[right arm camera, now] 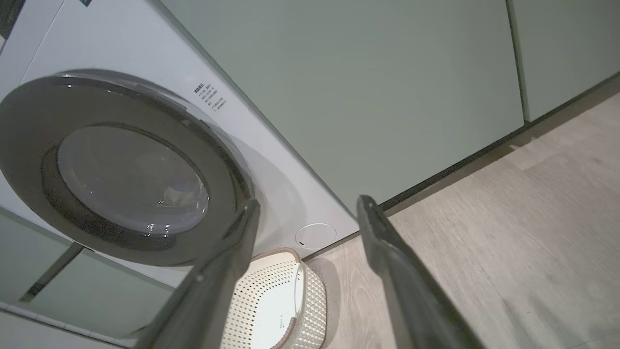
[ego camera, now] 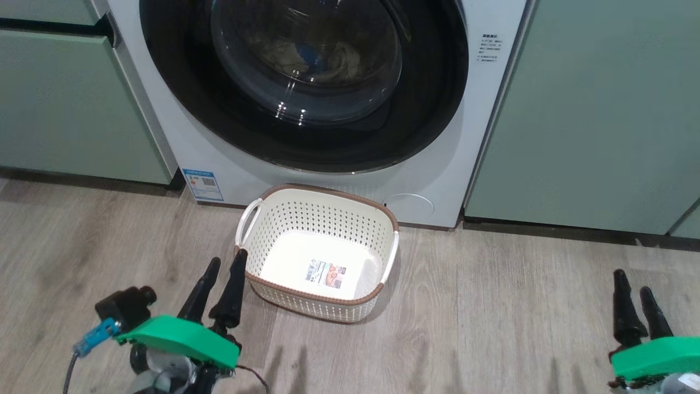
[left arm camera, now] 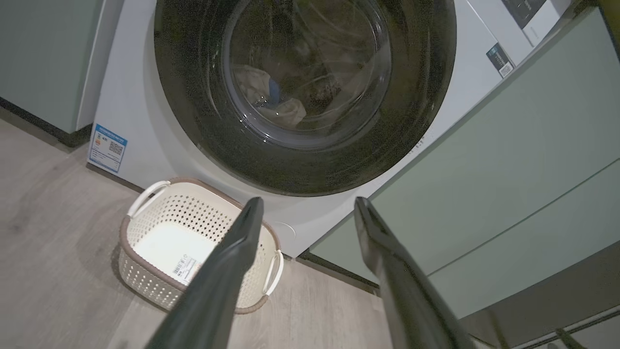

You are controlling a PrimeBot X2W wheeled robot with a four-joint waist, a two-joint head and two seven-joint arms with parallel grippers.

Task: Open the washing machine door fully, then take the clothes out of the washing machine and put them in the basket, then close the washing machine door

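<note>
One washer (ego camera: 492,137), its one door (ego camera: 437,109) shut over clothes (ego camera: 339,60); one empty basket (ego camera: 322,191) on the floor (ego camera: 492,328) just before it. Two tools, left (ego camera: 226,262) and right (ego camera: 633,282), both parted, empty, flanking the basket, green cabinets (ego camera: 590,109) either side.

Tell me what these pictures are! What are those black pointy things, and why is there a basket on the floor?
They come from a robot's three cameras. One sits on its head and looks down; one sits on each wrist and looks along the fingers. The black pointy things are its grippers, like hands with two fingers: the left gripper and the right gripper. Both are open and hold nothing. In front stands a white washing machine with its round door shut. Through the glass you can see clothes inside. The basket waits on the wooden floor, with nothing but a sticker inside.
</note>
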